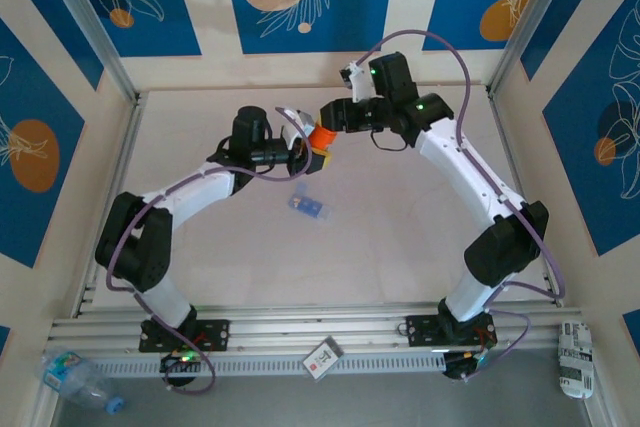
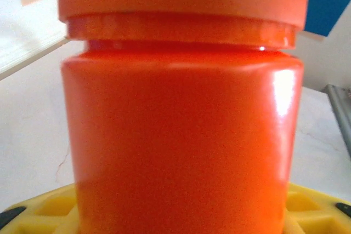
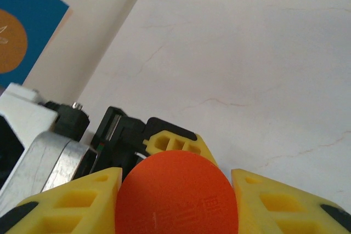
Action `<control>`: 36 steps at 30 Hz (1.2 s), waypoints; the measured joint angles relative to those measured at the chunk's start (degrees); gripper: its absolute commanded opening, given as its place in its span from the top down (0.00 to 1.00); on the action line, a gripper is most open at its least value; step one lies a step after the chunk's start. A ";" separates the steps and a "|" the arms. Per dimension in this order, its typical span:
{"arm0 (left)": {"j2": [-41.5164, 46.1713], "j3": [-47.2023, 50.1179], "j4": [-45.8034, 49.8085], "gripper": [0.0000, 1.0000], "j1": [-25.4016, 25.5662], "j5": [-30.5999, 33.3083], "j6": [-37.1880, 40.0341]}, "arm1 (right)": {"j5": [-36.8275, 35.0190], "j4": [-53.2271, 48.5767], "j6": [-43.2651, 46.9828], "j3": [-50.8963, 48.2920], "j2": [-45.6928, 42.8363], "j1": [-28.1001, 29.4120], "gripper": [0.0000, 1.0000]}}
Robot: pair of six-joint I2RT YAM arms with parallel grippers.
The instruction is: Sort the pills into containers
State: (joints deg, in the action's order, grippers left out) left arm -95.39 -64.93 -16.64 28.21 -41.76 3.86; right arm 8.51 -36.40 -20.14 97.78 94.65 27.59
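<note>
An orange pill bottle [image 1: 322, 137] hangs above the table's far middle, between both arms. My left gripper [image 1: 311, 154] is shut on the bottle's body [image 2: 181, 135], and its yellow fingers [image 2: 41, 207] show at either side below. My right gripper [image 3: 176, 204] is shut on the bottle's round orange cap [image 3: 176, 190], with a yellow finger [image 3: 71, 204] pressed against each side. The containers, a small translucent blue box [image 1: 307, 205], lie on the table in front of the bottle. The pills are hidden.
Walls [image 1: 110, 67] close in the table on three sides, and an aluminium rail [image 1: 300, 327] runs along the near edge. Beyond that edge lie a plastic water bottle [image 1: 75, 379], a small card [image 1: 322, 357] and a white packet [image 1: 575, 357].
</note>
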 measured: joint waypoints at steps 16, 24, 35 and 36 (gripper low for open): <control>0.04 -0.24 -8.07 1.00 0.55 -1.01 -3.43 | 5.42 -2.40 -5.44 5.97 0.04 -5.51 0.27; 0.02 -1.66 -9.44 1.00 -0.09 -5.99 -5.09 | 11.21 -4.17 -1.09 7.91 -1.86 -10.51 0.14; -1.33 -4.92 -6.82 1.00 -1.09 -13.44 -6.88 | 19.63 -8.33 16.11 7.48 -2.60 -10.38 0.13; -1.46 -5.01 -6.49 1.00 -1.09 -13.81 -6.97 | 19.78 -8.66 16.96 7.48 -2.60 -10.25 0.13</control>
State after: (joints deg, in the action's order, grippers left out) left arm -96.86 -69.93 -23.14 27.11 -55.57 -3.11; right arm 28.29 -45.06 -3.18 105.25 92.05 17.34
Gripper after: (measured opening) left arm 0.537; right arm 0.869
